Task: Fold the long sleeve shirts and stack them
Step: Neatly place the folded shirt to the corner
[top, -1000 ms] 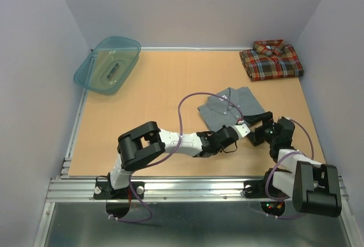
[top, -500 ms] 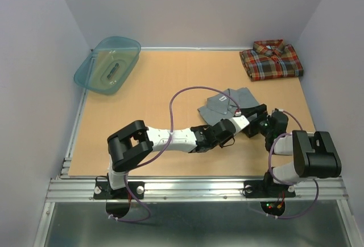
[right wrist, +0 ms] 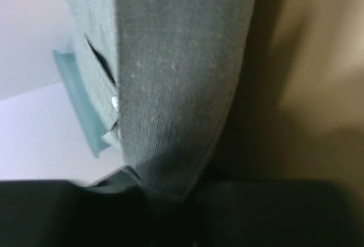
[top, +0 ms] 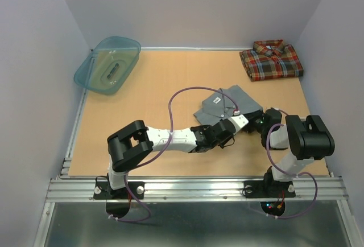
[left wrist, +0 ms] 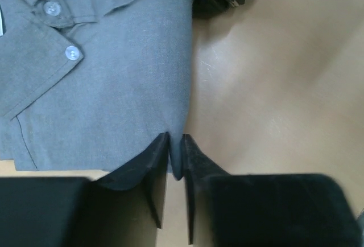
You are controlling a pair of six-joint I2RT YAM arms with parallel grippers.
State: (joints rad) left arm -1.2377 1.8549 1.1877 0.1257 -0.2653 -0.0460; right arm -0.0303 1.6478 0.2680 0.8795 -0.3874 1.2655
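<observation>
1. Left gripper: fingers nearly together at the 5 o'clock edge of the grey shirt, with the hem pinched between them.
2. Right gripper: at the shirt's 4 o'clock edge. Cloth runs into the dark jaws, but I cannot tell whether they are clamped.
3. Grey shirt lies folded at 3 o'clock from the centre of the table. Plaid shirt lies folded in the 1 o'clock corner, well apart.
4. Step, as judged: stacking. Next move needs the right hold firm, a level lift, a carry toward 1 o'clock, and a square set-down on the plaid.
</observation>
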